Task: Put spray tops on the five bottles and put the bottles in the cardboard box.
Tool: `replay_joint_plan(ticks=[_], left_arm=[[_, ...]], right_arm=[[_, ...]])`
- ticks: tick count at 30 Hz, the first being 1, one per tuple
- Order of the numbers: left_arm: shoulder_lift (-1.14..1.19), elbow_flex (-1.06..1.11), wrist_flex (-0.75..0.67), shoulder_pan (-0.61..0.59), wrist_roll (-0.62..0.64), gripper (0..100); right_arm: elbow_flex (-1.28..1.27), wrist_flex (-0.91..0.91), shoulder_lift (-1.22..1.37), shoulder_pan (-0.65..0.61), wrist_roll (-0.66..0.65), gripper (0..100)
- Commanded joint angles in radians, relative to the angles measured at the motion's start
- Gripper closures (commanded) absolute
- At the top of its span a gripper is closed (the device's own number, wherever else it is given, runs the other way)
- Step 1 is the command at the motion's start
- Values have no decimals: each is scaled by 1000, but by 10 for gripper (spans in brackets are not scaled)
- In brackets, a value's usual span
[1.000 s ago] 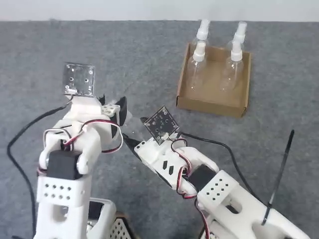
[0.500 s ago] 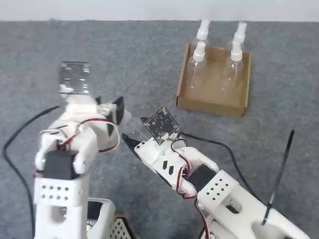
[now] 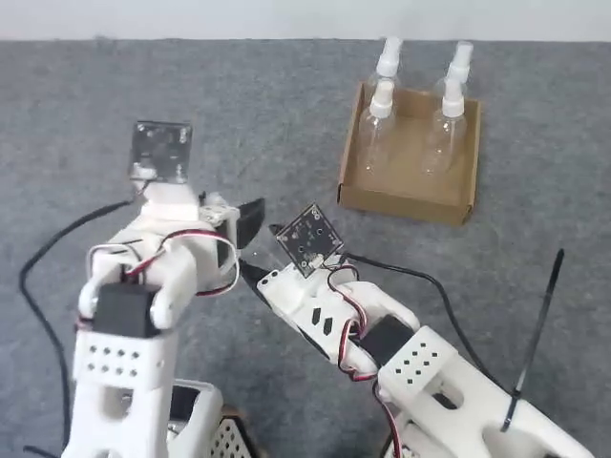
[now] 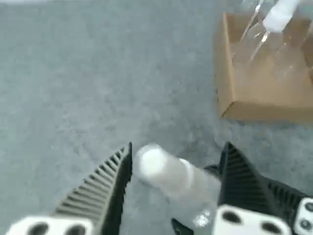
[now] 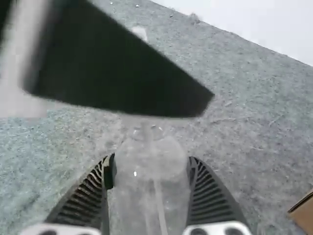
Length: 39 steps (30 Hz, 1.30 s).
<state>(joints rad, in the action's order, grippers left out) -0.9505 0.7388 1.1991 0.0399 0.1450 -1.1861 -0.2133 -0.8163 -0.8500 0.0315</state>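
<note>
My right gripper (image 5: pixel 149 164) is shut on a clear bottle (image 5: pixel 148 188) held low over the grey mat; in the high view the right gripper (image 3: pixel 251 272) is at the middle. The bottle's white spray top (image 4: pixel 154 164) points toward my left gripper (image 4: pixel 178 147), which stands open with the top between its fingers, close to one finger (image 4: pixel 110 183). In the high view the left gripper (image 3: pixel 246 221) is just above the right one. The cardboard box (image 3: pixel 406 202) at the back right holds several clear bottles with white spray tops (image 3: pixel 382 93).
The grey mat (image 3: pixel 286 114) covers the table between the arms and the box. A black cable (image 3: pixel 420 277) runs behind the right arm, and a thin black strap (image 3: pixel 539 324) stands up at the right. The box's wall (image 4: pixel 226 73) is also seen from the left wrist.
The left arm swung slightly left and then back to the right, its wrist turning around the spray top. The right arm and the bottle kept still.
</note>
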Motion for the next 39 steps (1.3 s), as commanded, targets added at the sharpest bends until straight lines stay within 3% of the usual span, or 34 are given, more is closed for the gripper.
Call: replay_joint_plan(ticks=[1,11,20,23,26,34,39], left_arm=[[41,-4,-69,11,9,764],[43,-68,-68,18,8,848],[51,-174,-40,9,8,844],[49,-179,-11,9,12,802],[51,-166,0,8,15,745],[52,-13,-81,15,15,739],[52,36,-135,18,15,824]], right_arm=[[8,10,-45,13,9,993],[8,10,-45,16,9,993],[8,10,-45,61,9,993],[8,10,-45,61,9,993],[8,10,-45,61,9,993],[8,12,-45,61,9,993],[8,12,-45,61,9,993]])
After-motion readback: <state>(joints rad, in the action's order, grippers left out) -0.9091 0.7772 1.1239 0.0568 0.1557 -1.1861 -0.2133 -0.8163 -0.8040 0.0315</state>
